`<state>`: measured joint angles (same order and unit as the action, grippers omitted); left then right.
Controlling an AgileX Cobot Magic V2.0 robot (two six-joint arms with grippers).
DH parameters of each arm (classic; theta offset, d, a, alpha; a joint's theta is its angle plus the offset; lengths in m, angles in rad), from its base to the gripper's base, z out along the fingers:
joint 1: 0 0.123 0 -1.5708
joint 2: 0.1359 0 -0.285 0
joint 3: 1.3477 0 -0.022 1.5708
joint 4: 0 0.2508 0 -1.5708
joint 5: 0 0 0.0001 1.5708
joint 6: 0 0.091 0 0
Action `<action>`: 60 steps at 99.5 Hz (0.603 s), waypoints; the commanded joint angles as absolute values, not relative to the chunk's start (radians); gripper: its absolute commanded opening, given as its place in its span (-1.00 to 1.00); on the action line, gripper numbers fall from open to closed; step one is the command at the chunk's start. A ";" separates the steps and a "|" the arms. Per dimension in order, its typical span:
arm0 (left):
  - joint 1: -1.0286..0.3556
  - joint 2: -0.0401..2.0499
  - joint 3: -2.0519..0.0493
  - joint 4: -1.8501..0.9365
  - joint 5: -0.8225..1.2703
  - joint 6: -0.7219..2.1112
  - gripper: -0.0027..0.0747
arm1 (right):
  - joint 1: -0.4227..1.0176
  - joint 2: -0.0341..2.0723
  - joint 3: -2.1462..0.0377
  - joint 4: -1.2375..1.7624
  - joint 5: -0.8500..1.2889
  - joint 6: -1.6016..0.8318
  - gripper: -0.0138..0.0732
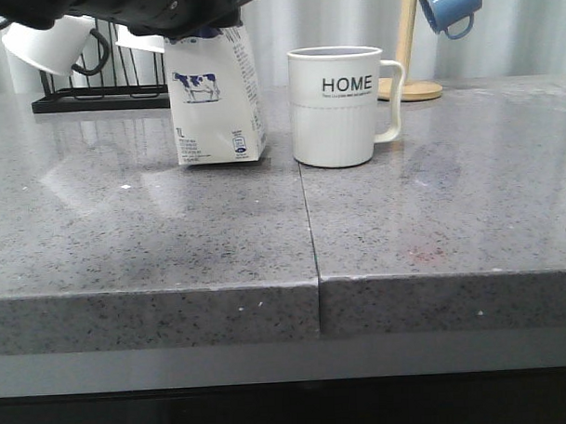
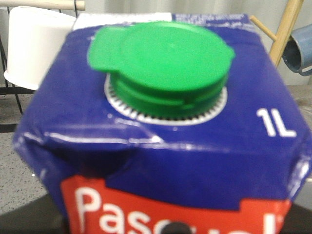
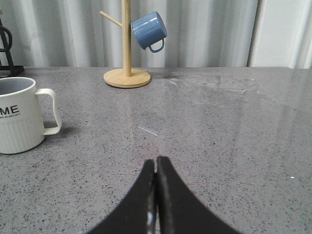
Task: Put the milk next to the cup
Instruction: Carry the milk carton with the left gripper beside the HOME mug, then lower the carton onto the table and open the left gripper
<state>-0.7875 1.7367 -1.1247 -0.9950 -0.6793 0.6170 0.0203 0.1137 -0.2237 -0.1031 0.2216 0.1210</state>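
the milk (image 1: 216,98) stood on the counter (image 1: 154,244) under the left gripper, just beside the cup (image 1: 340,106); the grip could not be judged. the right gripper (image 3: 156,195) was closed, empty. a skewed release might have tipped the carton cupward.

The milk (image 1: 216,98) is losing its top behind the dark arm along the front view's upper edge, so the left hand is hiding from sight there. In the left wrist view the carton is filling the picture, blurring close up, its white lettering running off the lower edge. The cup (image 3: 19,114) is being cut by the right wrist picture's edge, leaving only "ME" showing.
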 commanded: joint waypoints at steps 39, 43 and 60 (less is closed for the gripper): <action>-0.801 1.658 -1.154 -0.950 -0.708 0.654 0.83 | 0.015 0.122 -0.248 -0.112 0.140 0.122 -0.96; -0.801 1.648 -1.141 -0.950 -0.694 0.654 0.83 | 0.015 0.122 -0.248 -0.112 0.140 0.122 -0.96; -0.814 1.585 -1.068 -0.952 -0.662 0.654 0.83 | 0.015 0.122 -0.248 -0.112 0.140 0.122 -0.96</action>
<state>-0.8021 1.6672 -1.0778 -0.9762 -0.6277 0.6499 0.0203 0.1137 -0.2237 -0.1031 0.2216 0.1210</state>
